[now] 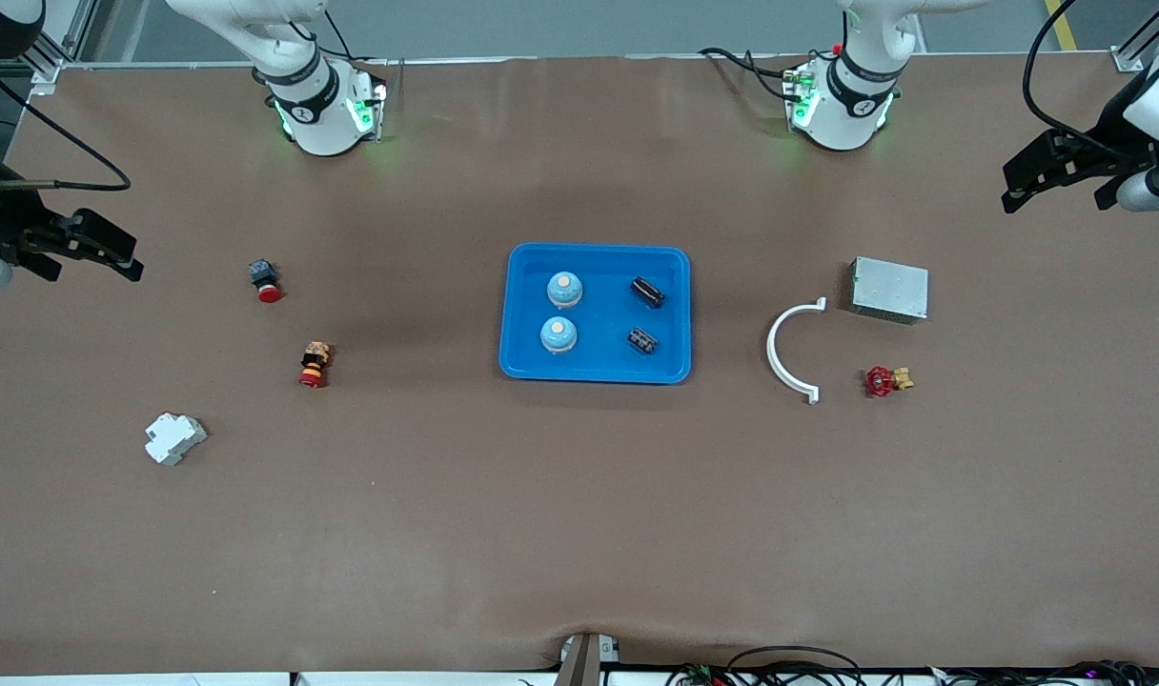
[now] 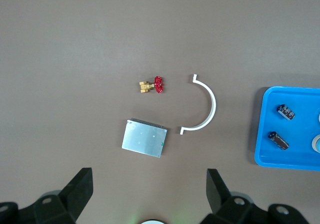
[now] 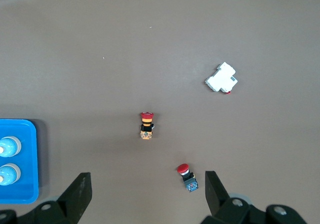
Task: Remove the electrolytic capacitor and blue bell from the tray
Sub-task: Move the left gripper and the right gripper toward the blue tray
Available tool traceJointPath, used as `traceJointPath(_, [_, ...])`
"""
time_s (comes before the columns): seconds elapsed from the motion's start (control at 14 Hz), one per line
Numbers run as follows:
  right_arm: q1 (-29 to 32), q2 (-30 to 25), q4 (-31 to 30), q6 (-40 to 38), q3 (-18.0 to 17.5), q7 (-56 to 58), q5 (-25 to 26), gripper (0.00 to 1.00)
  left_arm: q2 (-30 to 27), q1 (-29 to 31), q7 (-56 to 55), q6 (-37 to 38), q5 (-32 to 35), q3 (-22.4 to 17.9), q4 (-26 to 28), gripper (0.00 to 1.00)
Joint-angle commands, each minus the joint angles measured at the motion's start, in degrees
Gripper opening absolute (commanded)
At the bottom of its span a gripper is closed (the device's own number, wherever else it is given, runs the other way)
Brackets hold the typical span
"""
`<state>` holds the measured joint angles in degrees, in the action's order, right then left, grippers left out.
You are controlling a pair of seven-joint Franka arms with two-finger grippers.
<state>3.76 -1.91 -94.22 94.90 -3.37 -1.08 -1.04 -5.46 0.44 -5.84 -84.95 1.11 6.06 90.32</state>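
Tray (image 1: 519,314) sits mid-bench, and I place everything by it. Inside, two blue bells (image 1: 564,290) line the side toward the right arm's end, one nearer the front camera than the other; two dark capacitors (image 1: 647,292) line the side toward the left arm's end, same arrangement.

My worries, as I judge it: each item has a twin close by, so a sloppy descent could nudge the neighbour or catch the tray's rim and drag the whole tray. The capacitors look round and lie on their sides, so they may roll out from between the fingers. The bells are domed and may squirt free under a pinch.

Left pincer (image 1: 1066,176) hangs wide and empty, well apart from the tray, past the grey box (image 1: 889,289) at its own end of the bench. Right pincer (image 1: 84,248) also hangs wide and empty, well apart from the tray at its end. Neither touches anything.
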Motion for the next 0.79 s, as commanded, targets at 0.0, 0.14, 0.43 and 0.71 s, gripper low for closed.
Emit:
traceJointPath(0.0, [0.9, -1.2, -0.6, -0.8, -0.6, -0.5, -0.6, 1.0, 0.6, 0.2, -0.1, 1.5, 1.1, 0.5, -1.5, 1.0])
traceJointPath(0.14, [0.9, -1.2, -0.6, -1.0, -0.6, -0.9, -0.7, 1.0, 1.0, 0.0, -0.1, 1.5, 1.2, 0.5, -1.5, 1.0])
traceJointPath(0.43, [1.0, -1.1, -0.6, -2.5, -0.5, -3.0, -2.2, 1.0, 2.8, -0.4, 0.1, 1.7, 1.4, 0.7, -1.3, 1.0])
traceJointPath(0.71, [0.9, -1.1, -0.7, -3.2, -0.6, -3.0, -2.2, 1.0, 3.9, -0.4, -2.5, 3.7, 0.7, 5.5, 1.1, 1.0])
